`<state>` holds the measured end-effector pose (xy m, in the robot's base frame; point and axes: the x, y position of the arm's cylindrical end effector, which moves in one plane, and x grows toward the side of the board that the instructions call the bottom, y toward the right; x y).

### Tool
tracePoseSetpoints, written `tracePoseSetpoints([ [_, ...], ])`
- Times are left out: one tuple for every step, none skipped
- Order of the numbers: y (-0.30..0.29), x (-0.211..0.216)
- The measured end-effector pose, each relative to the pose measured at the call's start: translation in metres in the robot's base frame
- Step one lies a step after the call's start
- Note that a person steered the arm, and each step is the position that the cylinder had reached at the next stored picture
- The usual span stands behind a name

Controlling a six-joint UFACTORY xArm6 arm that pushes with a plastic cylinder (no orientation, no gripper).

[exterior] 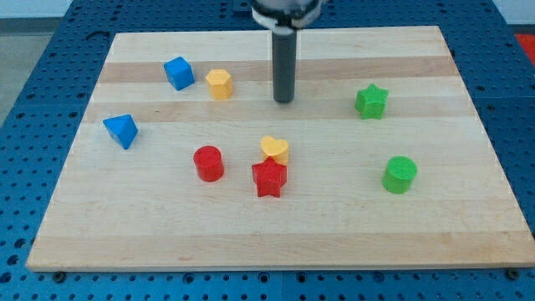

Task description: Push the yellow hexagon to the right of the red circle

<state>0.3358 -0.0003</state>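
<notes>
The yellow hexagon (219, 84) sits on the wooden board (468, 209) at the upper left of centre. The red circle (208, 163), a short cylinder, stands lower down, left of centre. My tip (284, 101) touches the board to the right of the yellow hexagon, a block's width or more away, and well above the red circle. The rod rises straight up out of the view's top.
A blue cube (178, 73) lies just left of the hexagon. A blue triangle (122, 130) is at the far left. A yellow heart (275, 150) touches a red star (269, 178) right of the red circle. A green star (371, 101) and a green cylinder (399, 174) are at the right.
</notes>
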Motion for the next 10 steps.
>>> tracePoseSetpoints([
  [-0.040,-0.048],
  [-0.087,-0.049],
  [-0.101,-0.010],
  [-0.085,0.010],
  [-0.083,0.008],
  [-0.087,0.011],
  [-0.084,0.054],
  [-0.081,0.076],
  [-0.084,0.068],
  [-0.108,0.057],
])
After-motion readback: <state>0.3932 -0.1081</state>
